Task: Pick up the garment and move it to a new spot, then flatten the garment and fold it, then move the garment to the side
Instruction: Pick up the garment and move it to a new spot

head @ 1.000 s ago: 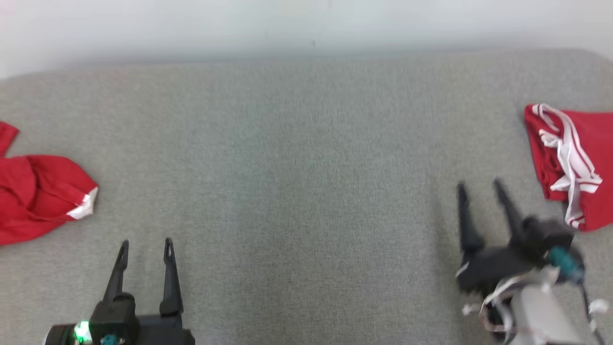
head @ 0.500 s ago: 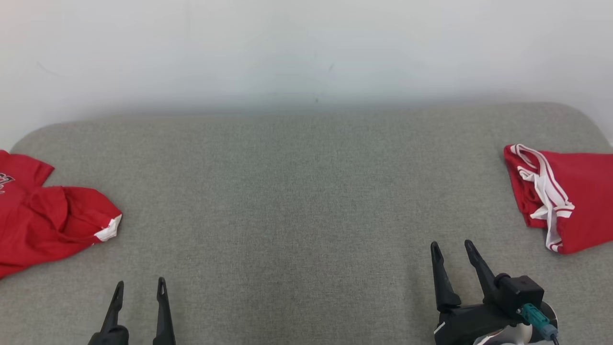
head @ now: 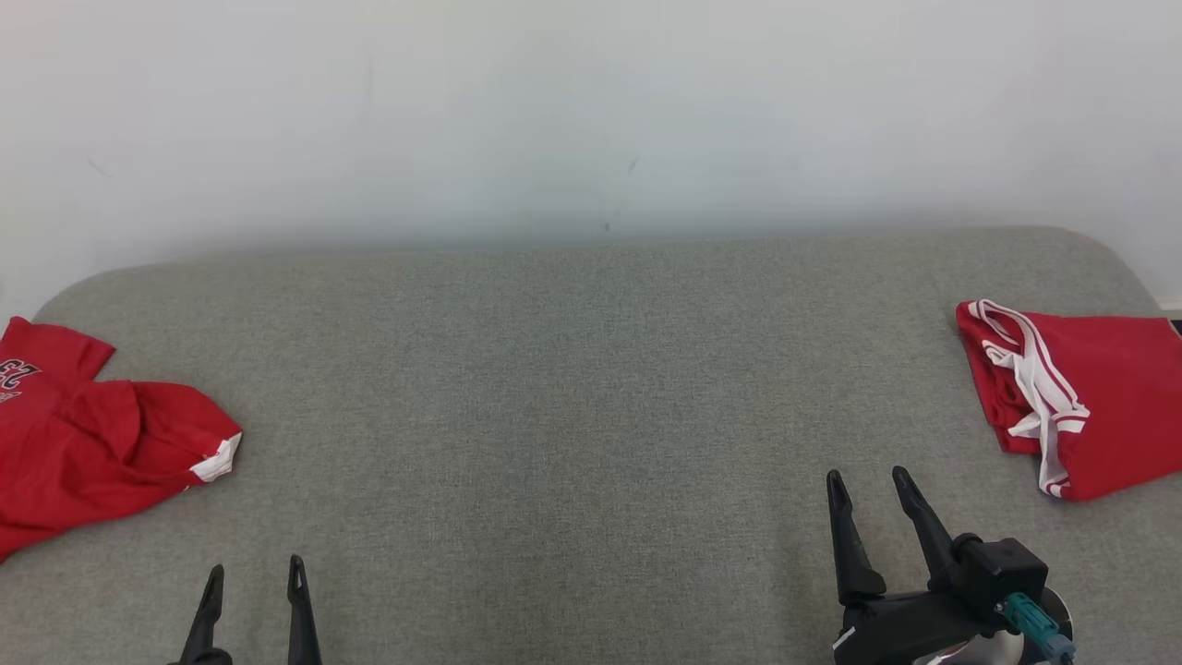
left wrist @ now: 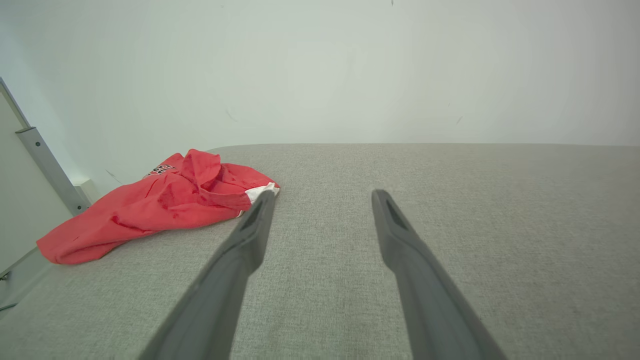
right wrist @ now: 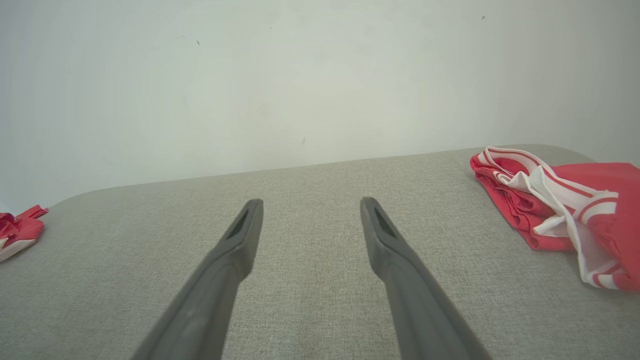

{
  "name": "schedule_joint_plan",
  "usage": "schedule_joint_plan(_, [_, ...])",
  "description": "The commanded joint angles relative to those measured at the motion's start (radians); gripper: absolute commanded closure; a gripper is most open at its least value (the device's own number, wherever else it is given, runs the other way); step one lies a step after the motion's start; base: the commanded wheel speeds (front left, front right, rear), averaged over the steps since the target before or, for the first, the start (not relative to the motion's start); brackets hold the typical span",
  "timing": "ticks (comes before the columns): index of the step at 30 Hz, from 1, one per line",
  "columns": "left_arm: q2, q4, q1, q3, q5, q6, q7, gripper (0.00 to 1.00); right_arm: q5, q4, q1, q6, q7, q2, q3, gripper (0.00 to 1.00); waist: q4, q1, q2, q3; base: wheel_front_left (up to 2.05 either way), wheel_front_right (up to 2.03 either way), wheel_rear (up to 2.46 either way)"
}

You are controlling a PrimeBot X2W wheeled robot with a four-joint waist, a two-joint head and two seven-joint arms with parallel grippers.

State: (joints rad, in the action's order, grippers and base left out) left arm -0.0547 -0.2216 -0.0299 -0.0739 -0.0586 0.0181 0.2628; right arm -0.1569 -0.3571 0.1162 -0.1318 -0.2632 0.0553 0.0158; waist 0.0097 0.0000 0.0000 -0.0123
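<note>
A crumpled red garment (head: 92, 443) with a white cuff and printed numbers lies at the left edge of the grey padded surface (head: 572, 388); the left wrist view has the same crumpled garment (left wrist: 160, 200) ahead and to the left. A folded red garment with white stripes (head: 1071, 397) rests at the right edge, and in the right wrist view that folded garment (right wrist: 565, 210) sits to the right. My left gripper (head: 251, 577) is open and empty at the lower left. My right gripper (head: 868, 480) is open and empty at the lower right, left of the folded garment.
A pale wall (head: 591, 111) rises behind the surface. A grey metal post (left wrist: 45, 165) stands off the surface's left edge in the left wrist view. The broad middle of the grey surface lies between the two garments.
The head camera has tilted up, so the wall takes more of the picture and everything sits lower. My right gripper has pulled back from beside the folded garment toward the near edge.
</note>
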Motion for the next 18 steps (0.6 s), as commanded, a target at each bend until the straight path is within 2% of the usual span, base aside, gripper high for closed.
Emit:
schedule_joint_plan(1, [0.004, 0.003, -0.009, -0.004, 0.005, 0.004, 0.003, 0.0, 0.004, 0.006, -0.014, 0.003, -0.001, -0.004, 0.0, 0.0, 0.0, 0.0, 0.0, 0.002, 0.0, 0.0, 0.0])
schedule_joint_plan(13, [0.004, 0.008, -0.003, -0.012, -0.005, -0.006, 0.003, 0.0, 0.001, 0.012, -0.012, 0.003, -0.001, -0.005, 0.017, 0.0, 0.041, 0.0, 0.0, 0.021, 0.0, 0.0, 0.0])
schedule_joint_plan(18, [0.004, 0.008, 0.009, -0.005, -0.015, -0.01, 0.003, 0.0, -0.006, 0.022, -0.003, 0.003, -0.001, -0.005, 0.036, 0.0, 0.116, 0.0, 0.0, 0.036, 0.0, 0.0, 0.0])
